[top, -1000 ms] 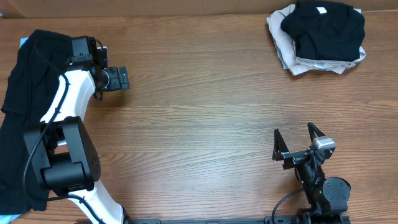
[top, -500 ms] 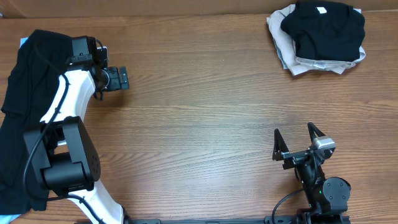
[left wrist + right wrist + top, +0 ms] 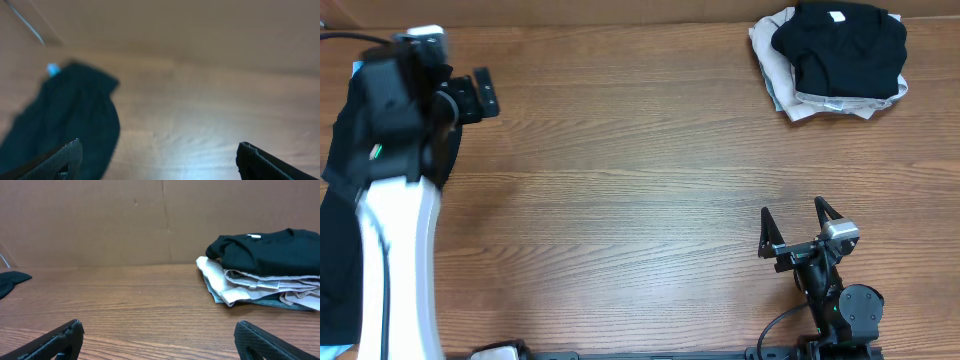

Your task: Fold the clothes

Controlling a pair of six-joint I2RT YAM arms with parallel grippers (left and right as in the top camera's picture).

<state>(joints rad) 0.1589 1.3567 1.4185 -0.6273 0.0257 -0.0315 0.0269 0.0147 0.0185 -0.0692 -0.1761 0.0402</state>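
A loose black garment (image 3: 336, 245) lies crumpled along the table's left edge, partly hidden under my left arm. In the left wrist view it (image 3: 75, 117) sits at the lower left, behind the left finger. My left gripper (image 3: 477, 97) hovers open just right of the garment's far end, with nothing between its fingers (image 3: 62, 159). My right gripper (image 3: 792, 213) stands open and empty near the front edge, far from any cloth. A folded black T-shirt (image 3: 840, 48) with a small white neck label (image 3: 837, 15) tops a pile at the back right.
Under the folded black shirt lie folded light-coloured garments (image 3: 790, 98), seen as a low stack (image 3: 250, 282) in the right wrist view. A brown cardboard wall (image 3: 150, 220) closes the table's far side. A small blue scrap (image 3: 52, 69) shows at the loose garment's far tip.
My left arm has swung up and to the left, carrying its open gripper back toward the far end of the loose black garment. The right arm has not moved.
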